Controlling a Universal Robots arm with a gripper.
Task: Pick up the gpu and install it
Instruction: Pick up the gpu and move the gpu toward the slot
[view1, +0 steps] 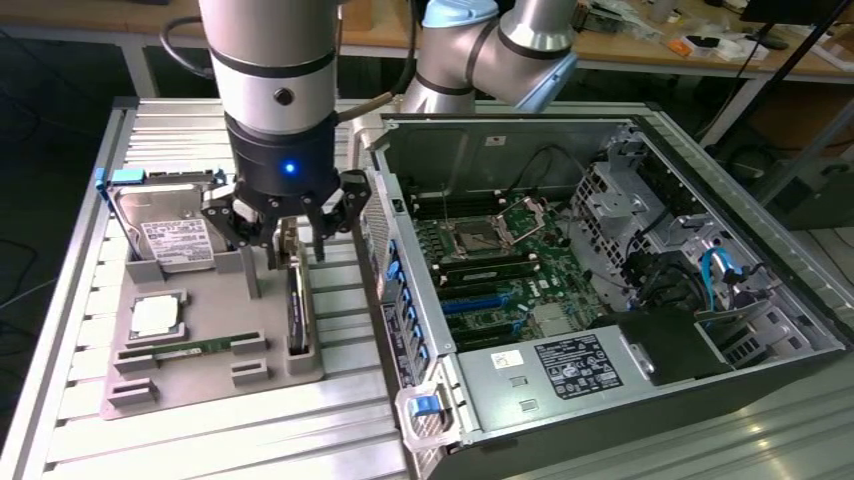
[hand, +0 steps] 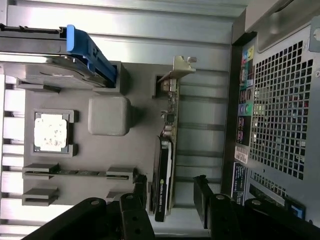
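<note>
The gpu (view1: 296, 312) is a thin dark card standing on its long edge in a slot of the grey holder tray (view1: 174, 385), beside the open computer case (view1: 747, 330). My gripper (view1: 291, 252) hangs straight down over the card's near part, its fingers open. In the wrist view the gpu (hand: 167, 150) runs between my two dark fingertips, with the gripper (hand: 171, 197) straddling one end of it. A gap shows on each side of the card. Its silver bracket (hand: 181, 70) is at the other end.
The tray also holds a hard drive with a white label (view1: 171, 238), a processor chip (view1: 156, 315) and a green memory stick (view1: 200, 347). The case's motherboard (view1: 497, 268) lies exposed, and its perforated rear wall (hand: 280, 115) stands close beside the gpu.
</note>
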